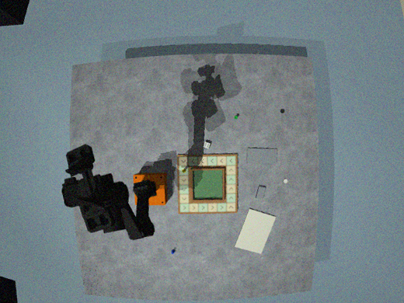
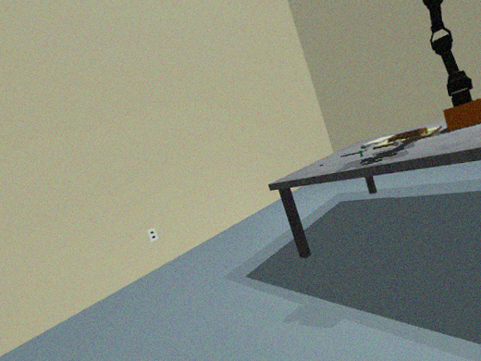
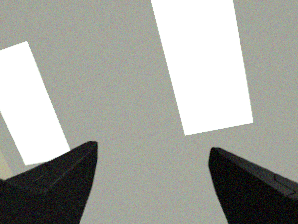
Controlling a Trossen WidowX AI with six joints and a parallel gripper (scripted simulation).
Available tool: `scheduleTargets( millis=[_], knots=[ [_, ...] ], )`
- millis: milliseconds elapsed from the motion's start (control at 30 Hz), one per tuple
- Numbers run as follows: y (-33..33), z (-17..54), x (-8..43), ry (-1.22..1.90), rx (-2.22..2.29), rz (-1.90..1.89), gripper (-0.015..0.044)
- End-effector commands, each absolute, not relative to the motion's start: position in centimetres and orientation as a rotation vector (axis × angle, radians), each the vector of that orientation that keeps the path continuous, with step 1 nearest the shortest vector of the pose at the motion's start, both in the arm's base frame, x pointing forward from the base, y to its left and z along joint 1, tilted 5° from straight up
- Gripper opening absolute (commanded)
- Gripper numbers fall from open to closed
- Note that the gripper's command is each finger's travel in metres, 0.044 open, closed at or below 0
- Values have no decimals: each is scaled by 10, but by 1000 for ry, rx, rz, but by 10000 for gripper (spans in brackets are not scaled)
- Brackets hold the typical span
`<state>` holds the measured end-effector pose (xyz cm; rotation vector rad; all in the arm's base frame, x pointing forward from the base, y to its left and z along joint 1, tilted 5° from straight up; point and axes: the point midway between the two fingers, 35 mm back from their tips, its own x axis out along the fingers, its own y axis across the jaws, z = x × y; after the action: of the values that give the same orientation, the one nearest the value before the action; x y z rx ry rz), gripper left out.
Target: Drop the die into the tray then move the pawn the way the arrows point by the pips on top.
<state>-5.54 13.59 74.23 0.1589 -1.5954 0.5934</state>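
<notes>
In the top view, the die (image 1: pixel 208 143), small and white with dark marks, lies on the table just above the board, outside it; its top pips are too small to read. The board (image 1: pixel 213 207) has arrowed cream and green squares around the tray (image 1: pixel 191 187), which has a green floor and looks empty. A small green pawn (image 1: pixel 184 170) stands on the left column near the upper-left corner, in the arm's shadow. My gripper (image 3: pixel 154 153) is open and empty in the wrist view, facing the ceiling lights, high above the table and far from die and pawn.
The arm rises from an orange base (image 1: pixel 161 197) left of the board. A green piece (image 1: pixel 237 116), a blue piece (image 1: pixel 173 251), a dark disc (image 1: pixel 282 111), a white ball (image 1: pixel 285 181), a pale sheet (image 1: pixel 255 231) and thin dark outlines lie around the board.
</notes>
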Motion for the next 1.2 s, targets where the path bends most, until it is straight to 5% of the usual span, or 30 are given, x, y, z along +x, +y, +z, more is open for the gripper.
scheduleTargets(
  millis=[0,500,1167],
  knots=[
    [181,726,-59,-1556,82,697,275],
    [310,651,-34,-1300,-107,1055,275],
    [450,436,101,-323,-282,1321,275]
  ],
)
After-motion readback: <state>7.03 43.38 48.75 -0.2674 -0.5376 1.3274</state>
